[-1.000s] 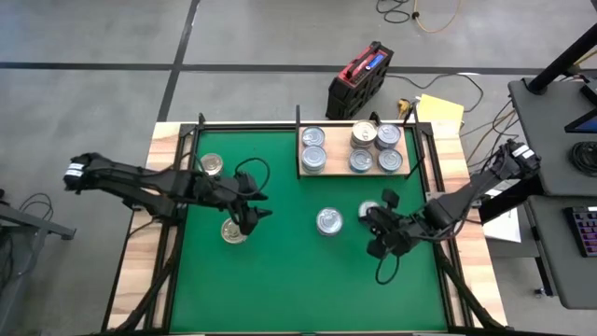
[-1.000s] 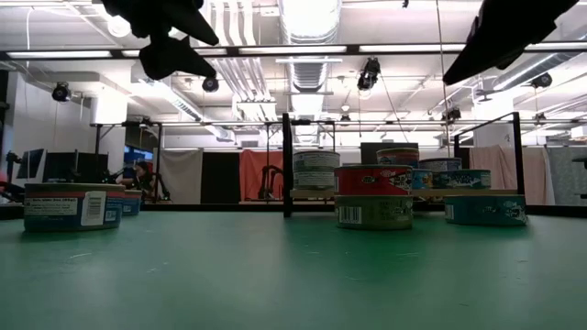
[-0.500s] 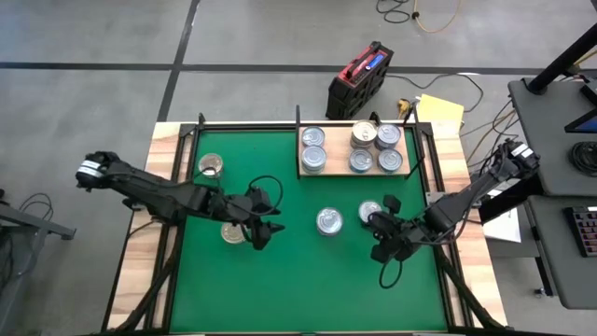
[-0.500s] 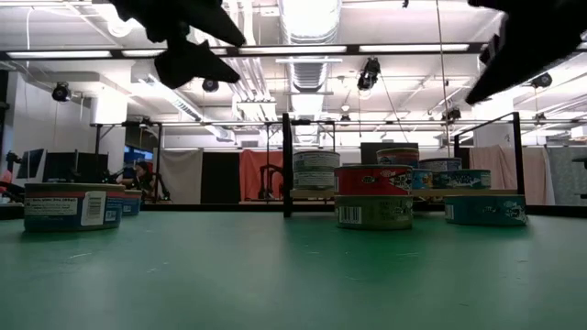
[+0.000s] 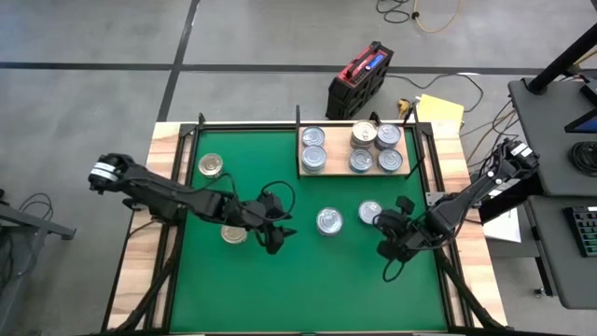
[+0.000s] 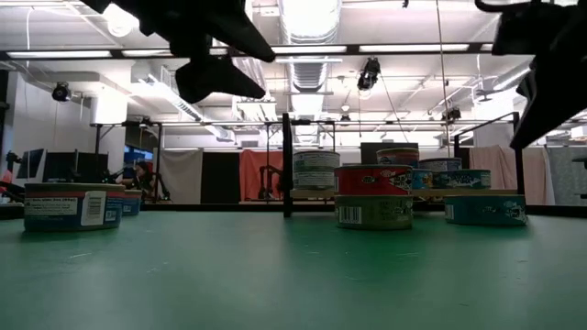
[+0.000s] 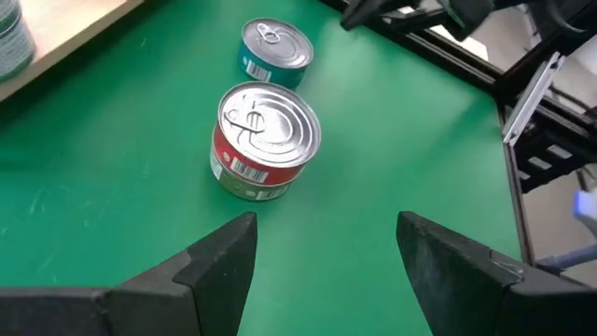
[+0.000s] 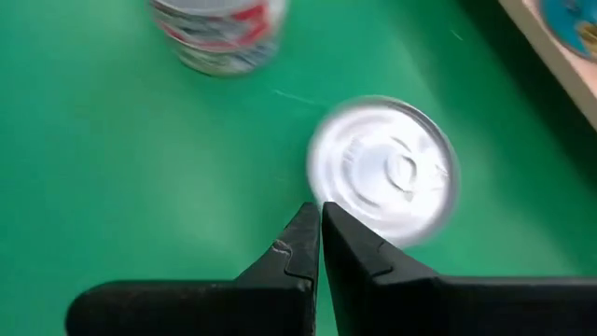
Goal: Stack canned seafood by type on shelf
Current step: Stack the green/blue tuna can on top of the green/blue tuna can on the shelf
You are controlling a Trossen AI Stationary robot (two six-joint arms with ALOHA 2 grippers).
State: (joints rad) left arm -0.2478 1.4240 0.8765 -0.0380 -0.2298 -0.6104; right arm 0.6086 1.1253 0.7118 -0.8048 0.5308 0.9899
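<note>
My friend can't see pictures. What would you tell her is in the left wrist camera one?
A red-sided can with a silvery lid stands on another can on the green mat, straight ahead of the open left gripper, whose two dark fingers frame the bottom. A smaller teal can stands just beyond it, and a pale wooden shelf edge shows at one corner.

Two slim black jointed arms carry looping black cables, white-banded bases, and a black two-fingered claw (image 5: pixel 277 240) each.
</note>
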